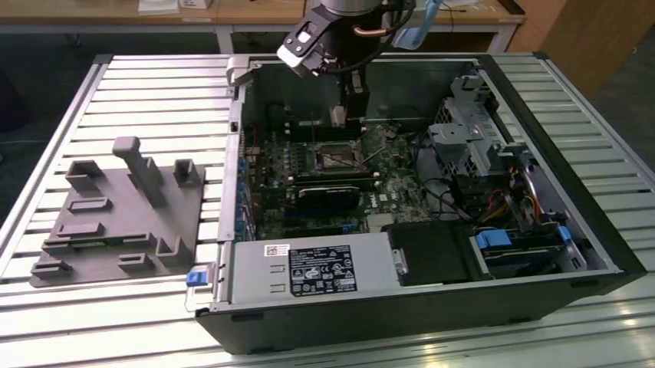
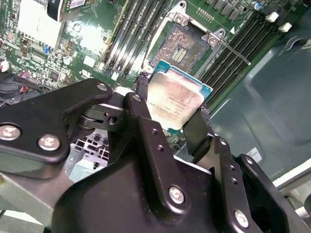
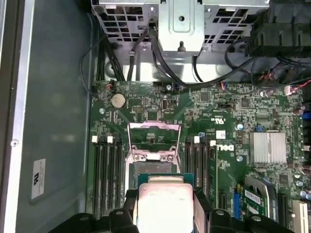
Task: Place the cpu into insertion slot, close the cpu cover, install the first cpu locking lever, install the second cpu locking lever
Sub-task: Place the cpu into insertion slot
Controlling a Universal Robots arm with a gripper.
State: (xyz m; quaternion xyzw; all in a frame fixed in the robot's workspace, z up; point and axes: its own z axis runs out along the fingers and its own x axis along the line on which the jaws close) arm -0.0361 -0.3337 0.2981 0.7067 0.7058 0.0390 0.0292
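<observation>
Silvery-grey metal tops the cpu (image 2: 176,99), which we see pinched btwn the two black fingers (image 2: 142,92) of the gripper (image 2: 174,106). The jaws are narrow and grip the chip on two opposite edges, w/ its green substrate showing as a thin border. In the first wrist view the cpu (image 3: 164,206) sits in the gripper (image 3: 165,211) the same way, metal side toward the camera.

The insertion slot (image 2: 181,46) lies just beyond the fingertips, on the green motherboard (image 2: 92,39). The chip hangs near it but apart, not seated, and tilted vs. the board in the second wrist view. The slot's dark centre w/ its contact grid is uncovered.

The cpu cover (image 3: 153,127) is flipped open on the far side of the insertion slot (image 3: 153,169) from the tool, and we can see board through its window. A thin locking lever (image 2: 233,48) runs along one edge of the slot, unlatched.

RAM slots (image 3: 109,170) flank the slot on both sides of the tool. A finned heat sink (image 3: 267,147) sits well off to one side.

In the exterior view the gripper (image 1: 346,115) hangs inside the open pc case (image 1: 233,192), over the board and just behind the insertion slot (image 1: 330,156). A grey fixture plate (image 1: 113,222) lies outside the case, well apart from the tool, toward the exterior view's left.
</observation>
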